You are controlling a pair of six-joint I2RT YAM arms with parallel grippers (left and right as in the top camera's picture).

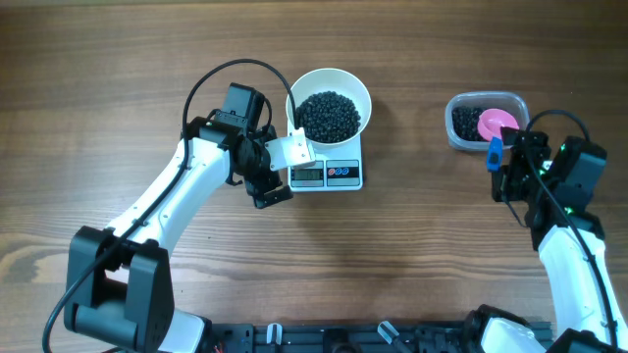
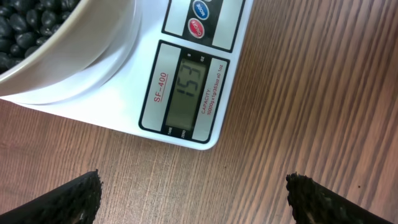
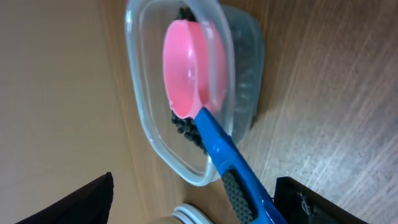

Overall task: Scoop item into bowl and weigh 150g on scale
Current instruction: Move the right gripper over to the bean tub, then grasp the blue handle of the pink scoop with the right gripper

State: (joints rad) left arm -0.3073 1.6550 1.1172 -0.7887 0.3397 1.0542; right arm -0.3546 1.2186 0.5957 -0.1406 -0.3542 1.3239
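Rightward, scoop (image 3: 189,71) in tub (image 3: 245,81); left fingers (image 2: 62,202), right fingers (image 3: 336,205) both agape (nothing gripped).

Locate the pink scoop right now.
Overhead, table's right side: the pink scoop sits in the clear tub, its blue handle reaching back into the right gripper.

Robot lab: 2 arms (image 1: 167,206) mounted at a wooden table (image 1: 412,255).
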